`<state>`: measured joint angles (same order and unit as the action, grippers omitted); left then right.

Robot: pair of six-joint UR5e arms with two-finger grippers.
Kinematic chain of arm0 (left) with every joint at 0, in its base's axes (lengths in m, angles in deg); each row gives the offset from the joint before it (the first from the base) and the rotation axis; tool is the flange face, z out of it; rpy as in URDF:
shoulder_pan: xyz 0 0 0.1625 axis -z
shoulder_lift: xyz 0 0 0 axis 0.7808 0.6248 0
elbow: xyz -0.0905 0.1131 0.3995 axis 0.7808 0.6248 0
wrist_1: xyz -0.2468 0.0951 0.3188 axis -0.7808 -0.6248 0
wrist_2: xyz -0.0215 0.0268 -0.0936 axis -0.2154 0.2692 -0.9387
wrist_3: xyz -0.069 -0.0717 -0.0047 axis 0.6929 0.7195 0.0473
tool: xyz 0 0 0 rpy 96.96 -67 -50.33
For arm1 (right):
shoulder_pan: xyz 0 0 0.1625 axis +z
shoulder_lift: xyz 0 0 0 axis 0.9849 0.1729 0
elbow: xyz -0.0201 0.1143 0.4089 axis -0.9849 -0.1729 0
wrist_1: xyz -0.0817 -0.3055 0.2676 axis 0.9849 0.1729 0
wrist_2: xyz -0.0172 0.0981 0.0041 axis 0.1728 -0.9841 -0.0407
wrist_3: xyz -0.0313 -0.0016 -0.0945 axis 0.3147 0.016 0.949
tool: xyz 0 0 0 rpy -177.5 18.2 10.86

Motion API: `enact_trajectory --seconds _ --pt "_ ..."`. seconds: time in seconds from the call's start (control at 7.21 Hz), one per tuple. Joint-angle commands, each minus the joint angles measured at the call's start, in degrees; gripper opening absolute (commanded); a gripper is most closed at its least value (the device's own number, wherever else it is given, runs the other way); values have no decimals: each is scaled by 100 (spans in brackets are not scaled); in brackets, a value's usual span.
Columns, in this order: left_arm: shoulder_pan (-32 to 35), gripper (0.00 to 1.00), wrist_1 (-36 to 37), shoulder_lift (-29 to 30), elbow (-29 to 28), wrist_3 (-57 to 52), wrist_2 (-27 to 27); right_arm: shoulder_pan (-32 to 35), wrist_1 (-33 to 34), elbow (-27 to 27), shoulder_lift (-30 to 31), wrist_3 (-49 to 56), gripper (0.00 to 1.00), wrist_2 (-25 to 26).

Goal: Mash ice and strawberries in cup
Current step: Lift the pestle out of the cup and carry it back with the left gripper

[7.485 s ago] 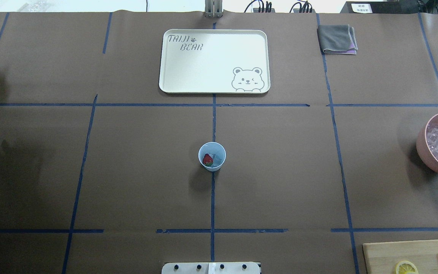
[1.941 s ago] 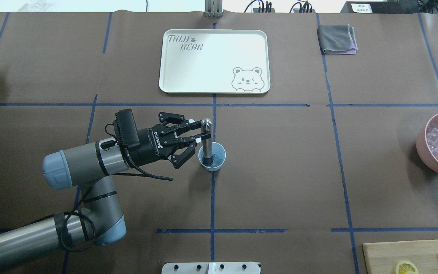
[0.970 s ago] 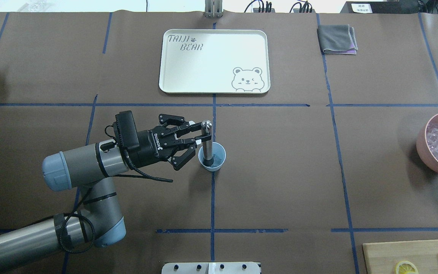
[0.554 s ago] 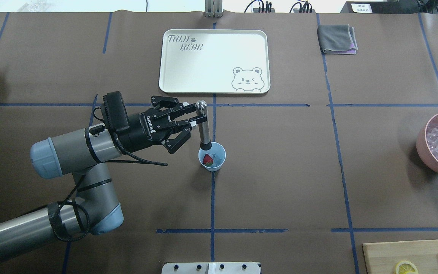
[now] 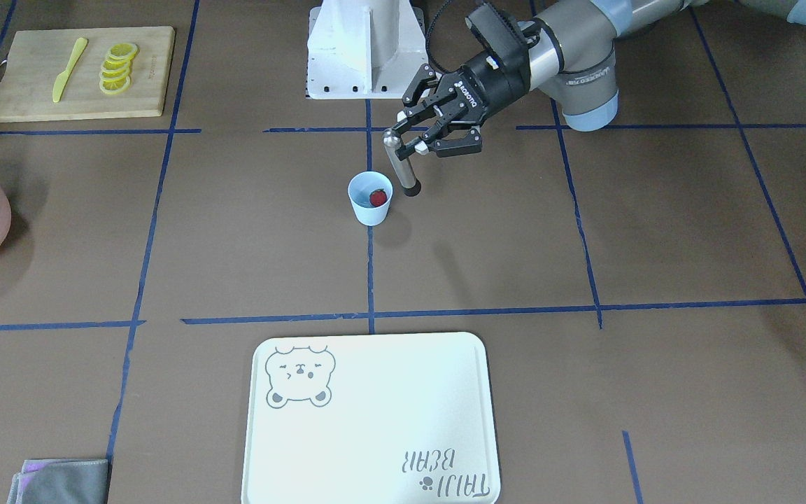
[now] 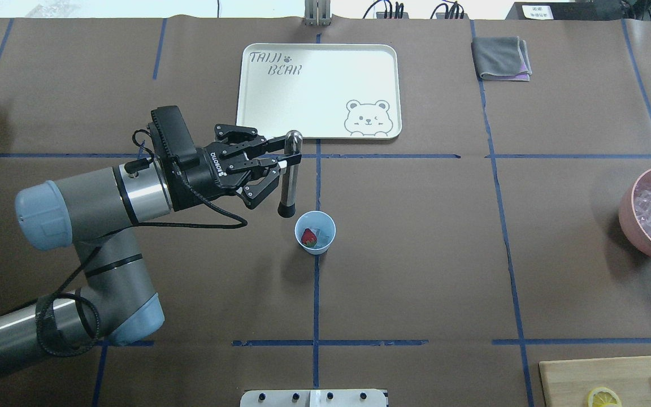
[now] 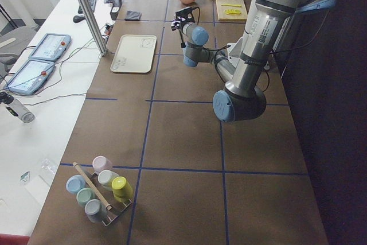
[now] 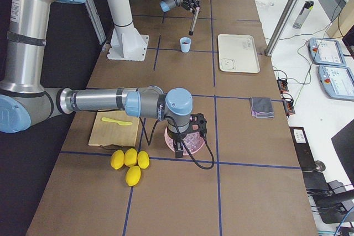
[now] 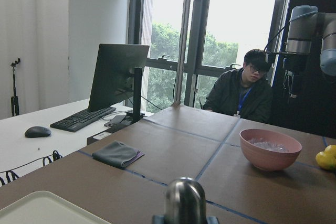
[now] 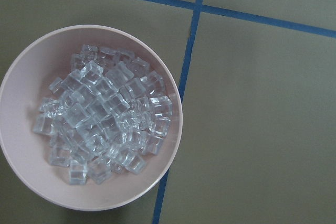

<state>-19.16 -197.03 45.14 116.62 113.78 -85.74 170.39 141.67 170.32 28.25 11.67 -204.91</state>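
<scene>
Left tool is gripping a steel muddler upright, just upper left of the blue cup at frame centre, strawberry sitting inside; right tool is hovering over the pink bowl of ice, wide open and empty.

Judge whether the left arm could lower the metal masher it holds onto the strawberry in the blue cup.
Probably yes. The left gripper is shut on the masher, whose tip hangs near the cup, off to one side. The cup's mouth is open, the strawberry lies uncovered and nothing stands between.
</scene>
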Motion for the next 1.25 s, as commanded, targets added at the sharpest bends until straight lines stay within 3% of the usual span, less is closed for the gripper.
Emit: enact_trajectory --seconds 0.0,0.28,0.69,0.83,0.97,1.11 --pt "271 0 2053 -25 647 -26 -312 0 0 7 -2 -2 99 -2" --pt "1085 0 4100 -7 1060 -445 -1432 0 0 16 -2 -2 99 -2" --pt "1956 0 7175 -34 1877 -1412 -2156 0 -9 34 7 -2 99 -2" --pt "2308 0 7812 -60 1888 -1842 -2446 0 -9 25 7 7 99 -2" --pt "2537 5 8898 -60 1896 -1855 -2484 0 -9 34 7 7 99 -2" --pt "2836 7 9474 -156 1888 -1864 -2476 0 -9 34 7 7 99 -2"
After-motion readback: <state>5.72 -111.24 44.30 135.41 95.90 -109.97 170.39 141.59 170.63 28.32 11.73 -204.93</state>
